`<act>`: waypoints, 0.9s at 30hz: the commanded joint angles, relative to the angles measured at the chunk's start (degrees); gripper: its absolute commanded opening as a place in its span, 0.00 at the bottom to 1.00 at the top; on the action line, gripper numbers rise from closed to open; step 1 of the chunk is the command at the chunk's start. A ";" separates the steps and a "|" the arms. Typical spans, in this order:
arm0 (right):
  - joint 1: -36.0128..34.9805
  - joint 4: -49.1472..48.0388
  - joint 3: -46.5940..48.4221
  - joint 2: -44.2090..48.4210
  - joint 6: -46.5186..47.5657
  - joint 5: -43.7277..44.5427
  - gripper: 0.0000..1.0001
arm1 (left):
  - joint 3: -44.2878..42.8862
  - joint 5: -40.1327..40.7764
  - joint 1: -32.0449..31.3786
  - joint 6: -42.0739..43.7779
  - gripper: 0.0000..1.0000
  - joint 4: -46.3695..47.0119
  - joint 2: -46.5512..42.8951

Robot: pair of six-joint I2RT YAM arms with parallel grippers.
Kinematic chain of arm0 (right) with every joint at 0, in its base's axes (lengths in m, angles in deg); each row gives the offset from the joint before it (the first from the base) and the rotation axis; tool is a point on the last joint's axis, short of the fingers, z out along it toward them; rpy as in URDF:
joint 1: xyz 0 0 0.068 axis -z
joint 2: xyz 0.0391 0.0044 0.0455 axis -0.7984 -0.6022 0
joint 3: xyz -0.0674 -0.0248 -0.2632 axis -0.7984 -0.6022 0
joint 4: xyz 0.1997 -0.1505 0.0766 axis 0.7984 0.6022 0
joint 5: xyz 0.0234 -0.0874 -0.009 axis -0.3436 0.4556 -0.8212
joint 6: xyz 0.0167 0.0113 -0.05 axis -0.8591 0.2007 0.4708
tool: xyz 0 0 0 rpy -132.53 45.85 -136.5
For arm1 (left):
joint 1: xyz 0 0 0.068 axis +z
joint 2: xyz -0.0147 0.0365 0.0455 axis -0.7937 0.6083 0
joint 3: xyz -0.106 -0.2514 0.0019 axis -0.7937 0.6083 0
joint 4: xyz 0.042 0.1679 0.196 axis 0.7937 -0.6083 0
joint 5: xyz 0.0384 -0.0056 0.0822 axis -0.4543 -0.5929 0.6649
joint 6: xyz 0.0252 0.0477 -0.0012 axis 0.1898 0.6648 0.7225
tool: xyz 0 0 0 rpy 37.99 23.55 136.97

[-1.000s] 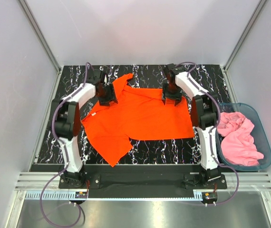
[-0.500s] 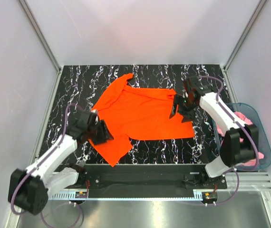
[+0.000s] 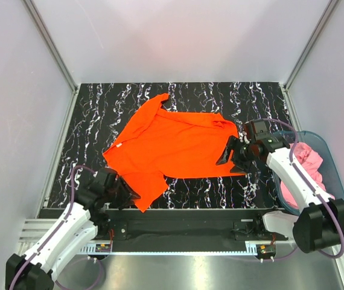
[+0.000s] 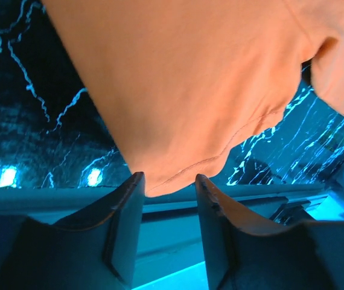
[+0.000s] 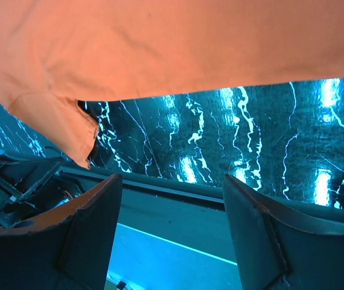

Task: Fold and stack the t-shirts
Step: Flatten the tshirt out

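Note:
The bright orange-red t-shirt (image 3: pixel 175 145) lies spread out, slightly rumpled, on the black marble table (image 3: pixel 99 109). My left gripper (image 3: pixel 127 194) is open at the near left, by the shirt's lower corner. In the left wrist view that corner's hem (image 4: pixel 178 163) reaches just up to the open left gripper (image 4: pixel 169 178). My right gripper (image 3: pixel 225 156) is open at the shirt's right edge. In the right wrist view the right gripper (image 5: pixel 172 178) is wide open and empty, and the shirt (image 5: pixel 160 42) lies beyond it. The light pink t-shirt (image 3: pixel 305 175) lies crumpled in the bin.
A blue-green plastic bin (image 3: pixel 339 181) stands off the table's right side, close to the right arm. Grey walls enclose the table on the left, back and right. A black rail (image 3: pixel 178 220) runs along the near edge between the arm bases.
Both arms have pulled back from the shirt's far shoulders. The left swung down to the near left corner, the right to the right edge. The shirt has barely shifted.

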State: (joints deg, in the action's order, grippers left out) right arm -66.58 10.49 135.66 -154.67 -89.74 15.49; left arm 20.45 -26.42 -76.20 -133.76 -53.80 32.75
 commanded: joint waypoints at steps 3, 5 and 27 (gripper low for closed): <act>-0.11 -1.55 -2.14 2.65 -1.63 -1.39 0.74 | 1.55 1.35 -0.51 -3.20 0.47 -0.63 1.72; -0.10 -1.55 -2.23 2.57 -1.63 -1.21 0.75 | 1.46 1.70 -0.77 -3.11 0.48 -0.89 2.60; 0.42 -2.78 -3.28 -3.32 -7.77 3.45 0.73 | -3.20 4.17 -1.65 -0.04 0.13 3.68 15.43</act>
State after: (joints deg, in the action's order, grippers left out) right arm -66.47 9.24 133.15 -157.12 -93.59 17.00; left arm 19.24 -25.11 -77.62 -136.38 -48.54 47.83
